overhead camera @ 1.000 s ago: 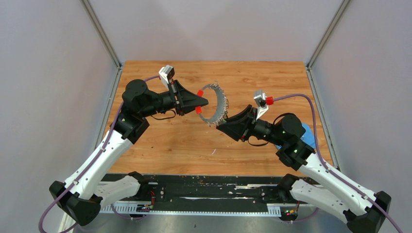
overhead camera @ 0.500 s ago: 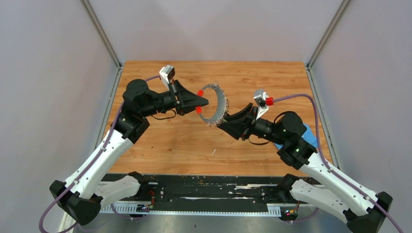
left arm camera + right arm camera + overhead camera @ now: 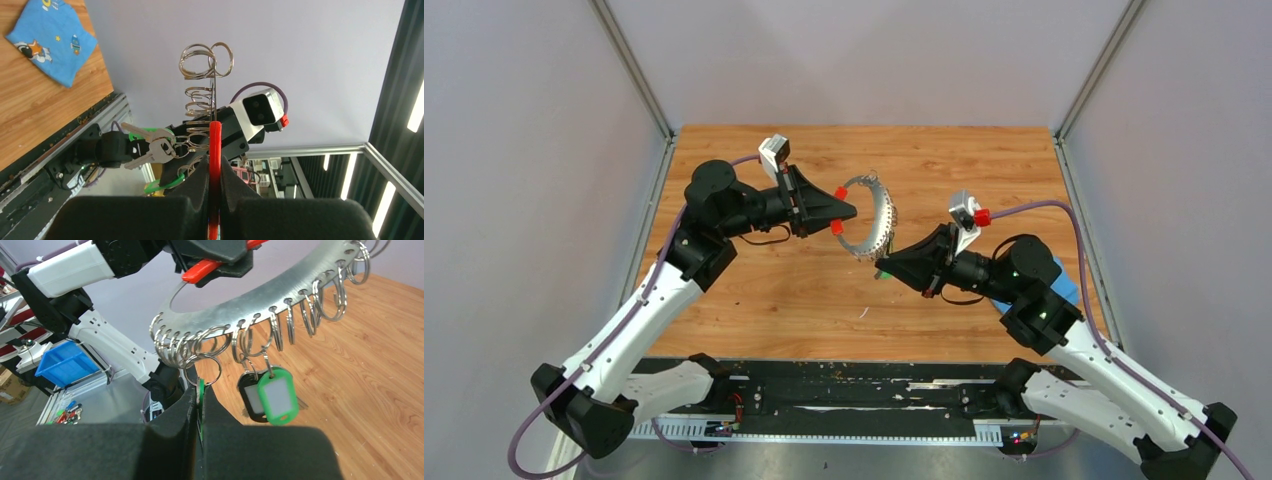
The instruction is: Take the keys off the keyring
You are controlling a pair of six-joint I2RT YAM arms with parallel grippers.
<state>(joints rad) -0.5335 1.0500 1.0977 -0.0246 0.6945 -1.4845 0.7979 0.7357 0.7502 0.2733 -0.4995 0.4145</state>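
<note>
Now the right gripper (image 3: pixel 881 268) sits slightly nearer the arm bases than a second ago, still close to the keyring (image 3: pixel 886 214). The left gripper (image 3: pixel 848 210) has stayed nearly still with the ring. The left jaws are pressed together on the red sleeve (image 3: pixel 215 142), holding the keyring on edge above the desk (image 3: pixel 764 300).

The right jaws are clamped on a green-headed key (image 3: pixel 200 386), of which only a thin green edge shows. It hangs from a small split ring (image 3: pixel 202 371) just above the fingertips, and that loop is still threaded through the keyring's rim. The other keys (image 3: pixel 270 390), tagged green and black, dangle just right of this gripper.

The two arms have barely moved apart, so I judge the extraction only just begun. No key is free yet, and the loop must still be worked off the rim.
</note>
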